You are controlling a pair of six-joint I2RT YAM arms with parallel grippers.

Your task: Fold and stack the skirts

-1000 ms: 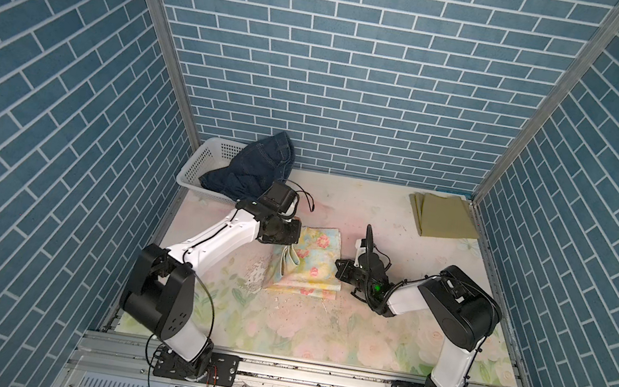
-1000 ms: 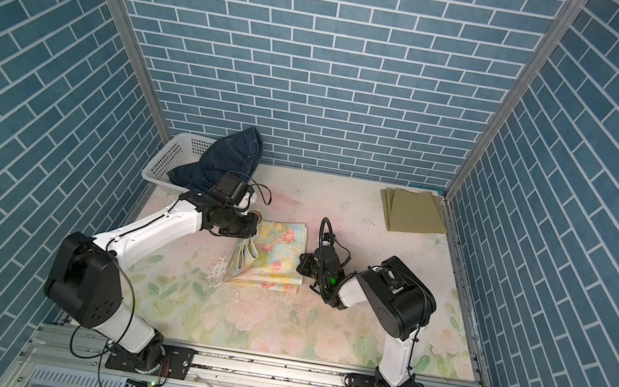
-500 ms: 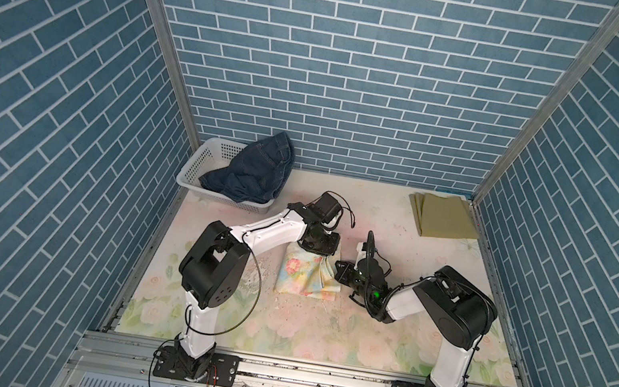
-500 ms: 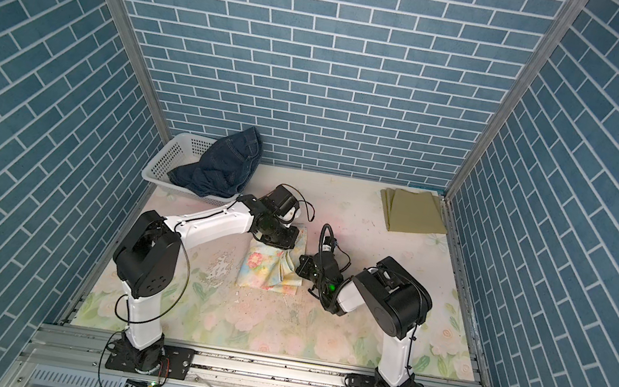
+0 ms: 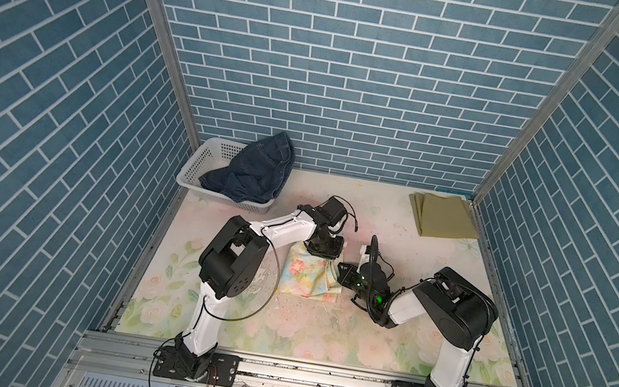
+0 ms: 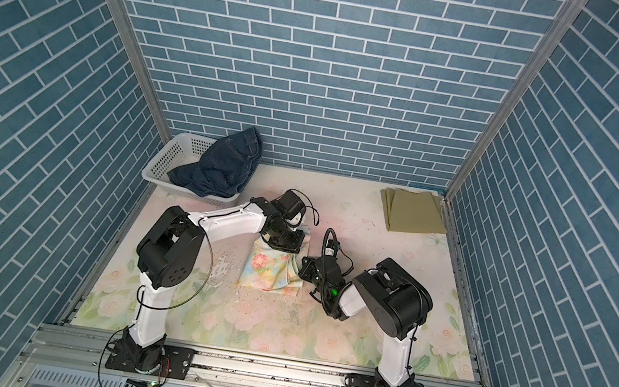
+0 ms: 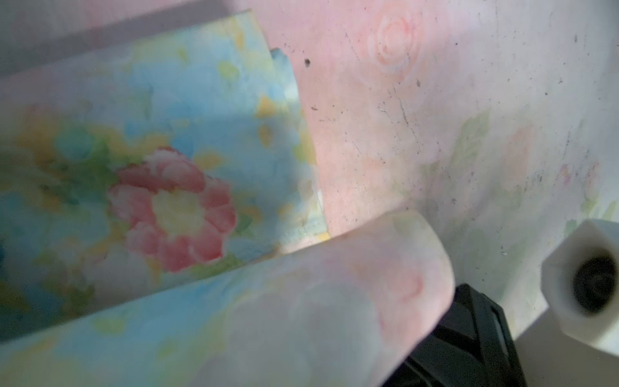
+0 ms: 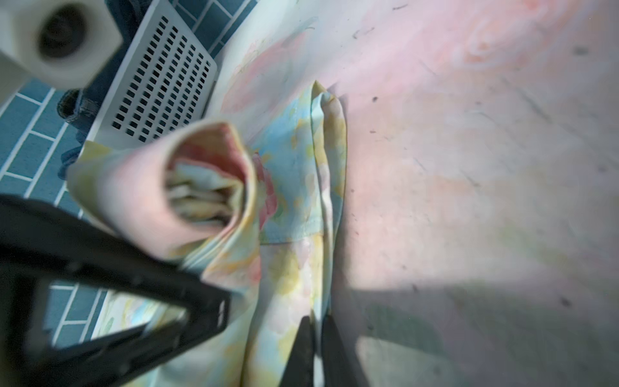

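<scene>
The pastel floral skirt [image 5: 304, 280] [image 6: 267, 274] lies folded at mid-table. My left gripper [image 5: 324, 252] [image 6: 283, 246] hangs over its far edge, shut on a rolled fold of the cloth [image 8: 201, 187]. In the left wrist view that fold lies across the jaws and partly hides them, with more of the skirt [image 7: 167, 174] beyond. My right gripper [image 5: 340, 275] [image 6: 303, 270] is at the skirt's right edge. Its fingers [image 8: 301, 348] stand a thin slit apart on the hem. The olive-green skirt [image 5: 444, 220] [image 6: 416, 213] lies folded at the back right. The denim skirt [image 5: 256, 171] [image 6: 221, 166] is heaped in the basket.
A white perforated basket [image 5: 196, 170] [image 6: 163, 165] [image 8: 167, 77] stands in the back left corner against the brick wall. Brick-patterned walls close the table on three sides. The floral tabletop [image 5: 319, 331] runs bare toward the front rail.
My left arm swung right across the floral skirt, carrying its left side over, so the skirt is narrower and doubled. The right gripper stayed at the right edge.
</scene>
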